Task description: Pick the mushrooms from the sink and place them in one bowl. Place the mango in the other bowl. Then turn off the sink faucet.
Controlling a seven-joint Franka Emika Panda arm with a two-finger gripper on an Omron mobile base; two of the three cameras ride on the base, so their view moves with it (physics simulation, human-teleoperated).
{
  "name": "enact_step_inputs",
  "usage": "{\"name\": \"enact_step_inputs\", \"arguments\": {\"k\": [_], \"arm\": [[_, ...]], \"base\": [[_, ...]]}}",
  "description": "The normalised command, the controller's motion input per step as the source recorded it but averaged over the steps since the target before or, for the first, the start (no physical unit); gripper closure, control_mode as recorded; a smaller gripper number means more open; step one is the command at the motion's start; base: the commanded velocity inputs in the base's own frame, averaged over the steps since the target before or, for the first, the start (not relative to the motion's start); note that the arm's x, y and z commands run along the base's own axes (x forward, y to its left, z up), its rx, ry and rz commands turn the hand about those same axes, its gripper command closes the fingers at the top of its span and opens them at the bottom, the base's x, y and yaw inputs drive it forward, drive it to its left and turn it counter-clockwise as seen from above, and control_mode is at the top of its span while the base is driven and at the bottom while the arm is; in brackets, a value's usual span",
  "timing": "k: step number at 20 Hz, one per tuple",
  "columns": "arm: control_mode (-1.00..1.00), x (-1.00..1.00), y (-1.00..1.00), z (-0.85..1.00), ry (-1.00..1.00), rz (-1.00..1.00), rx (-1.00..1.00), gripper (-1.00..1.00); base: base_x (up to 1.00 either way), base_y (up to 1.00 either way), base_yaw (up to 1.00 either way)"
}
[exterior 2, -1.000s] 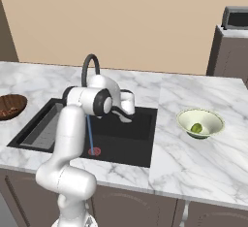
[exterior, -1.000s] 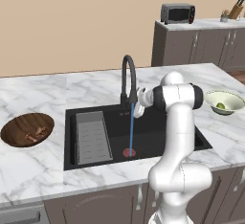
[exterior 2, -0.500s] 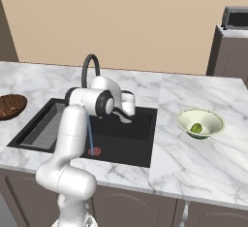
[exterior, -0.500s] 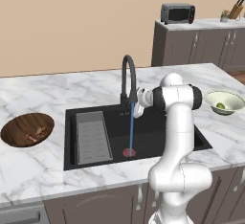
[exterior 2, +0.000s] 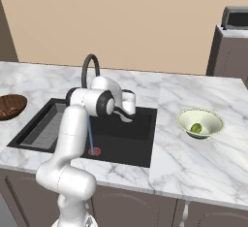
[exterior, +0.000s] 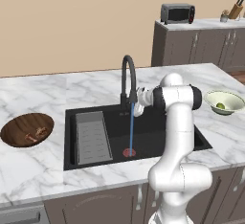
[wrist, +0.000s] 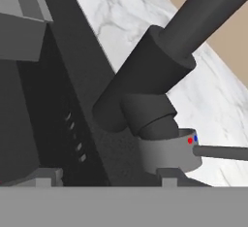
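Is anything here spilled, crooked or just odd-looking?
Nothing is spilled or askew. One thing stands out: the faucet runs a thin blue stream of water onto the red drain of the sink, though nothing is under it. The gripper is at the faucet's base.

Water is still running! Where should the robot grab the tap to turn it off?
Probably the thin lever, not the thick tap itself. In the hand view the lever sticks out sideways from the grey collar with the red and blue dots at the tap's base. It is a slim rod, so the gripper should come from beside the base, one finger on each side, near the lever's free end.
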Motion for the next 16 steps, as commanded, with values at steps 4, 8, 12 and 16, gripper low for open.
{"name": "enact_step_inputs", "arguments": {"k": [4, 8, 12, 16], "arm": [[-1.0, 0.96, -0.34, 0.0, 0.01, 0.65, 0.13, -1.0], [-1.0, 0.94, -0.3, 0.0, 0.0, 0.68, 0.12, -1.0], [-1.0, 0.91, -0.29, 0.0, 0.0, 0.69, 0.11, -1.0], [-1.0, 0.87, -0.33, 0.0, 0.0, 0.68, 0.13, -1.0]], "base": [[0.0, 0.0, 0.0], [0.0, 0.0, 0.0], [0.0, 0.0, 0.0], [0.0, 0.0, 0.0]]}}
